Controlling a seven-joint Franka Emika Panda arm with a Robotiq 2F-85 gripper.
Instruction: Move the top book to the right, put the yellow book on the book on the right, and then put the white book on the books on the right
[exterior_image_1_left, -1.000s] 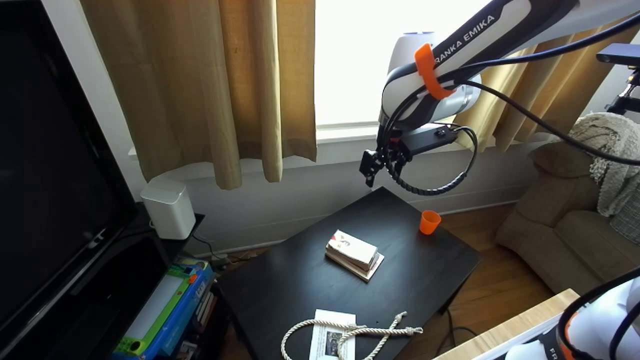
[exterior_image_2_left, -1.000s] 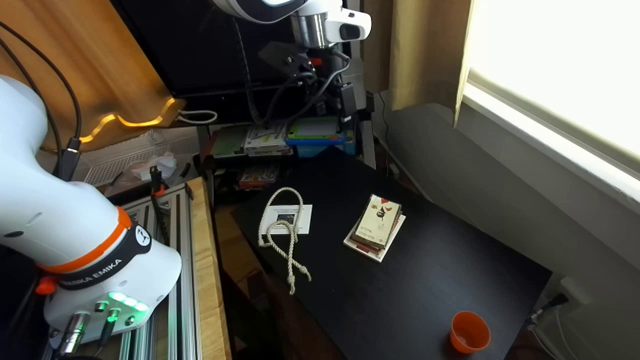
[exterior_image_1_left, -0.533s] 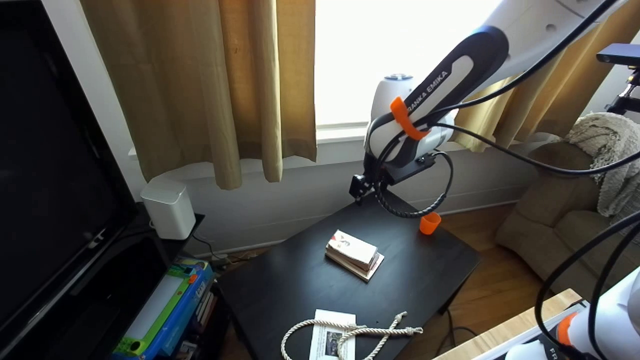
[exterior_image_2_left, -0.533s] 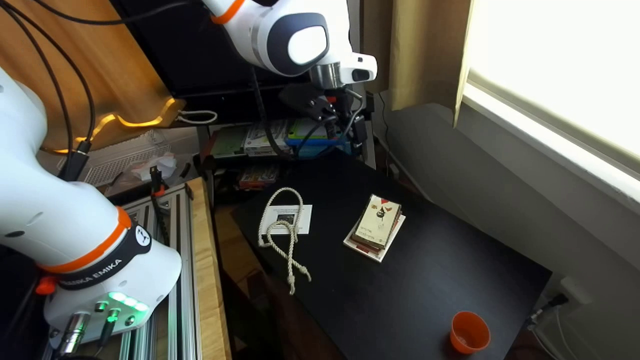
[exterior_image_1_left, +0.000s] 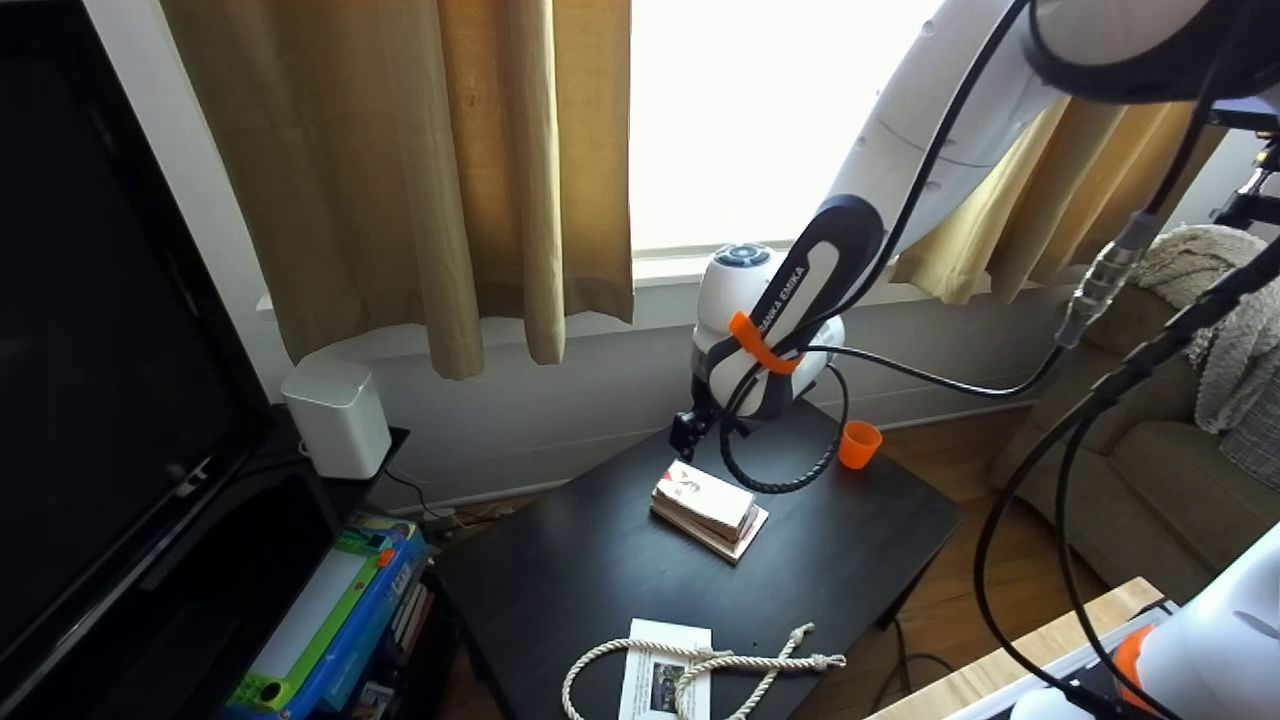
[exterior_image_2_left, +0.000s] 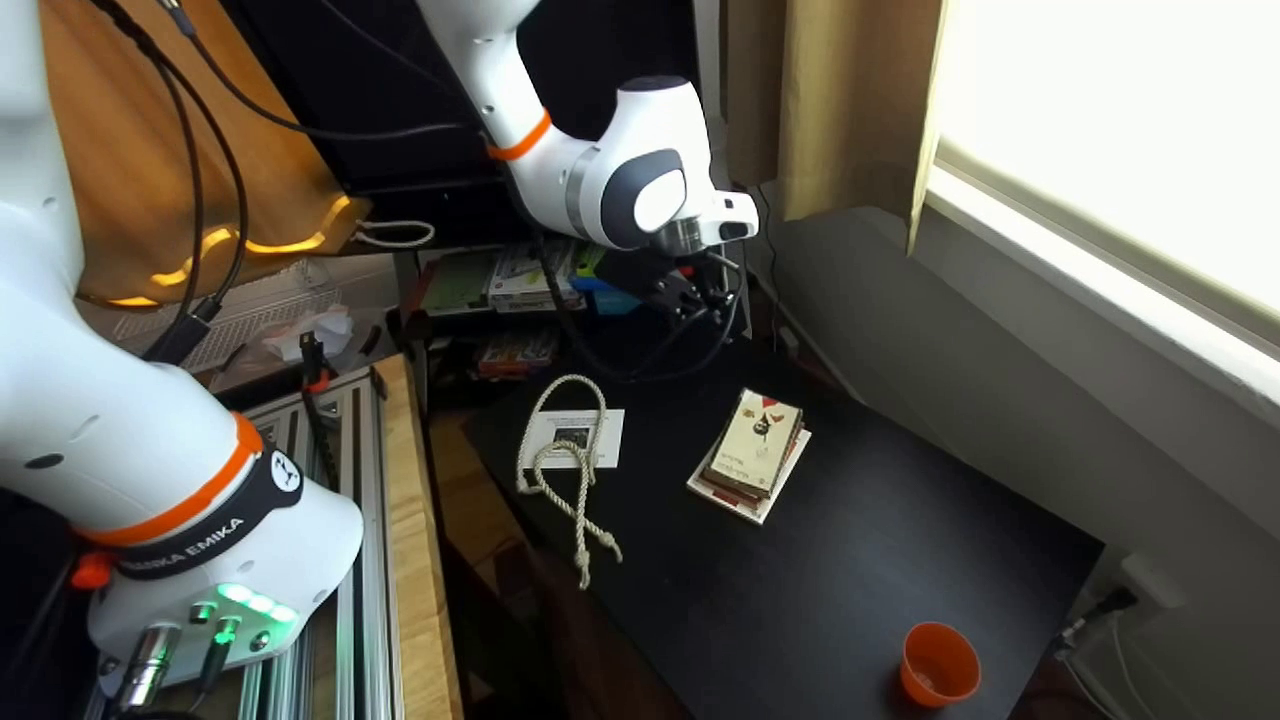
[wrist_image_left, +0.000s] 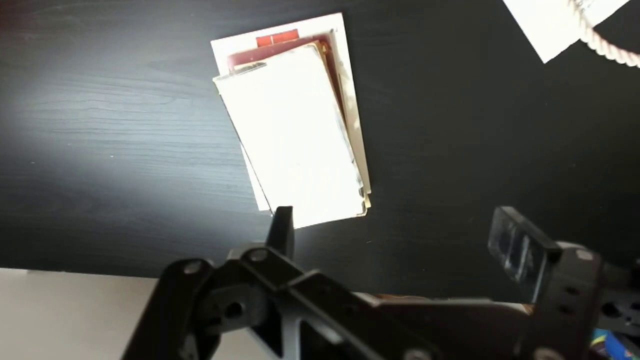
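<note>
In the wrist view the gripper (wrist_image_left: 397, 225) stands wide, with nothing between its pads. The top book (wrist_image_left: 295, 135) lies beyond it and off to the left of the gap; one fingertip overlaps the near short edge, though touch cannot be judged. The long axis runs roughly away from the gripper, leaning left, so the jaws look placed to close across the narrow width once shifted over. Glare bleaches the cover, and its edges look worn. Beneath show a maroon book (wrist_image_left: 270, 51) and a larger pale one, probably the white book (wrist_image_left: 320, 26); the yellow book cannot be told apart with certainty.

In an exterior view the gripper hangs near the far end of the stack (exterior_image_1_left: 710, 511), which lies flat on a black table (exterior_image_1_left: 560, 560); well apart, a twisted rope (exterior_image_1_left: 765, 662) with knotted ends loops over printed paper (exterior_image_1_left: 640, 690).

In an exterior view the fingertips cannot be made out. Here the top book is cream, with red and dark print, set askew, well apart from a smooth, flared orange cup (exterior_image_2_left: 955, 650)
</note>
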